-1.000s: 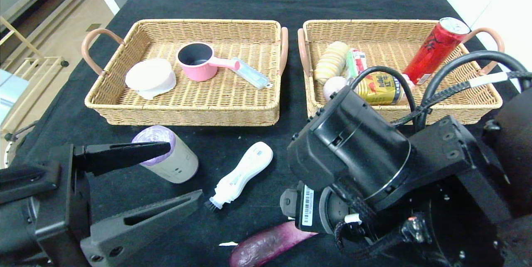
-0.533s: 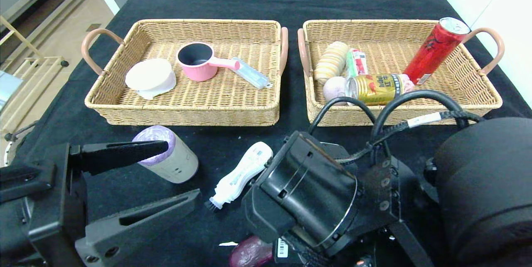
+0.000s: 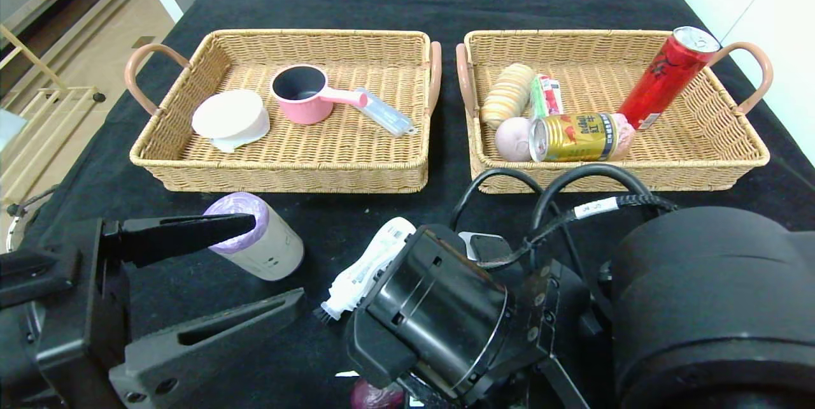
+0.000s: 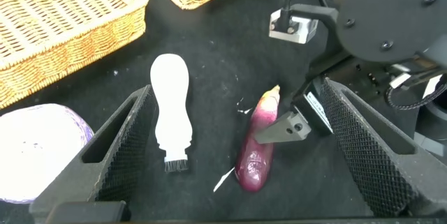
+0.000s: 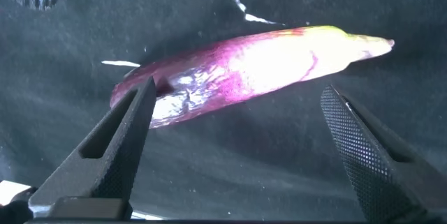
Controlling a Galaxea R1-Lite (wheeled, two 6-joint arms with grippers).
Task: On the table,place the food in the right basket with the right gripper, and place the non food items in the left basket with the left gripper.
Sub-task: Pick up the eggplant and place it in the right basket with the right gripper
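Two shallow tan wicker baskets with brown loop handles are sitting side by side on the black cloth-covered table [image 3: 446, 7]. The left basket [image 3: 286, 173] is holding three things: one pink saucepan [image 3: 305, 95], one white round pad [image 3: 230, 117] and one clear flat piece [image 3: 385, 112]. The right basket [image 3: 700, 160] is holding six: one tall red can [image 3: 665, 78] leaning on the rim, one short gold can [image 3: 573, 137] lying on its side, one slim green stick pack [image 3: 545, 95], one pale pinkish potato [image 3: 512, 139], one stack of yellowish rounds [image 3: 507, 94] and one pinkish item at the right end of the gold can.

Three items are lying on the cloth near the robot: one beige cylinder roll with a purple top [image 3: 258, 240], one white curvy-handled brush with black bristles [image 4: 171, 109], and one purple eggplant [image 5: 244, 70]. The right gripper [image 5: 241, 147] is hanging directly over the eggplant, fingers spread wide on either side of it, not touching. The left gripper [image 4: 237, 144] is hovering wide open and empty above the brush, with the roll just beside one finger.
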